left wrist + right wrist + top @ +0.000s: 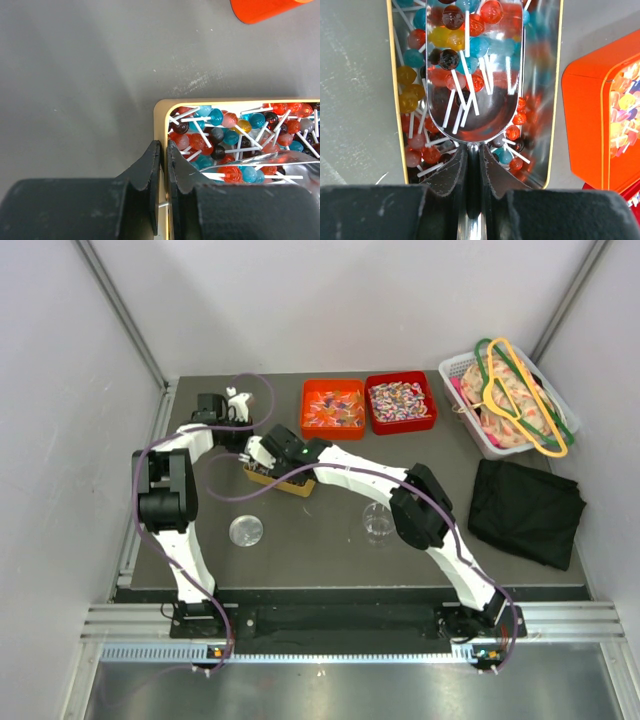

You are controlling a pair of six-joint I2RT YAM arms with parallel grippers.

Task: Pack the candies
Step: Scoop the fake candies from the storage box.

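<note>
**Scooping candies from the tin: light, loose and quick to roll**

The candies (451, 59) are small glossy balls on thin white sticks, in red, blue, yellow and dark colours. They are heaped in an open gold tin (161, 107) on the worktop (75, 75), close to an orange bin (587, 100). Some of them lie in the bowl of a shiny metal scoop (492, 117), which rests inside the tin among the others.

The right pincer (473, 156) is clenched on the scoop's narrow handle, just behind the bowl. The left pincer (163, 150) is clenched on the tin's wall near a corner, with one finger inside and one outside.

Each candy looks light and rigid, with a smooth rounded head that two fingers would grip poorly. The sticks cross and tangle, so the candies probably lift in clumps, and a stick hanging over the scoop's lip may drag its neighbours out. Carrying them in the scoop seems far safer than pinching them one at a time.

The hold close to the bowl keeps the lever short. Even so, the handle is slick metal and could twist in the grip, so the bowl wants to travel level. The tin looks thin and light and would likely slide if it were not pinned at its wall. Hard candy heads may chip if dropped.
</note>
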